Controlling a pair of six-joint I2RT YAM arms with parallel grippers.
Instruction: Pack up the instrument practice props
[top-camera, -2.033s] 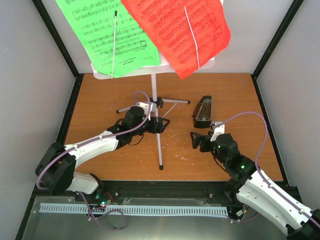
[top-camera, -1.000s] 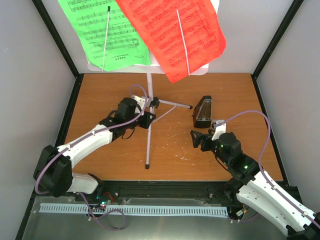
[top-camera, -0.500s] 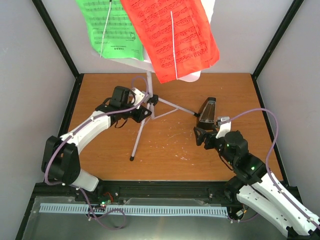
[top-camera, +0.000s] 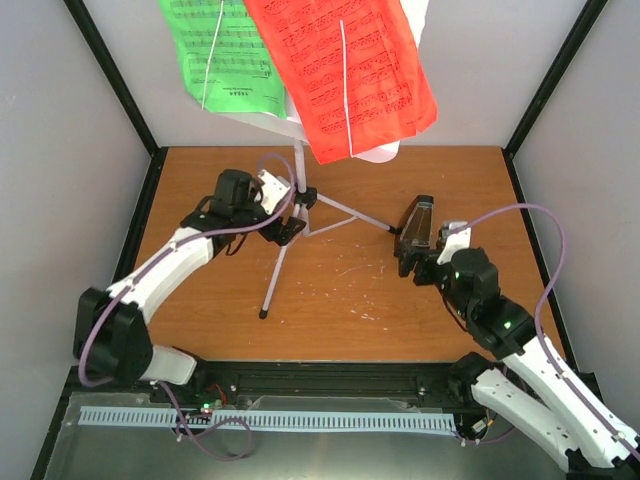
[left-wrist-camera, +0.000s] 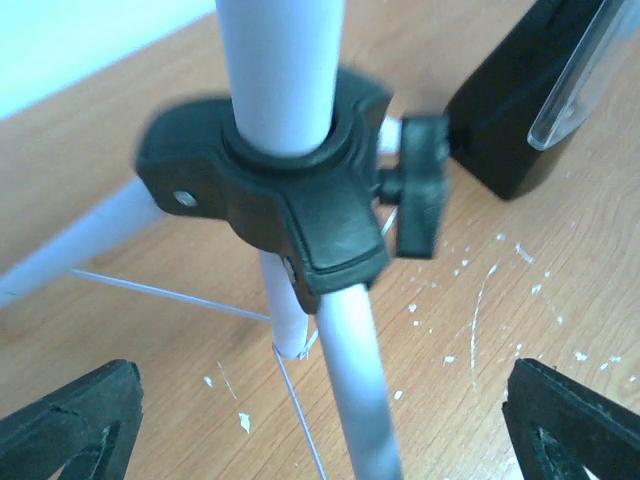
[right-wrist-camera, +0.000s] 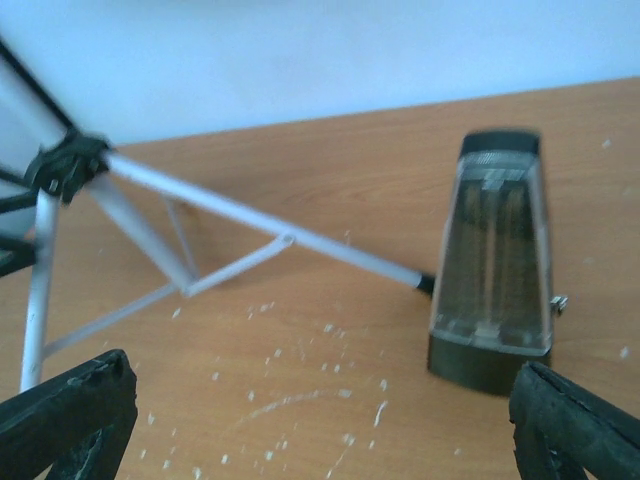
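Task stage: early; nothing is seen to be packed away yet.
Music stand (top-camera: 277, 270): upright on the bench (top-camera: 340, 310), leaning a little, with its tripod legs spread and its pole extended; not folded.
Green sheet (top-camera: 225, 45): resting on the stand's desk at the top left of the overhead view; not removed.
Red sheet (top-camera: 340, 70): lying beside and partly over the green one on the same desk; not removed.
Metronome (top-camera: 414, 222): standing on the bench right of the stand with its clear cover on. One leg tip ends just beside its base, and whether they touch cannot be told.
Left gripper (left-wrist-camera: 320, 425): spread wide and holding nothing. The stand's black leg collar (left-wrist-camera: 270, 190) is framed between its fingers but not clamped.
Right gripper (right-wrist-camera: 320, 420): spread wide and empty, aimed at the metronome from the near side and close to it, with no contact shown.
Storage place: no case, bag or box is seen in any view.
Left to do, as judged: sheets to be taken off, stand to be collapsed, metronome to be picked up, all to be stowed.
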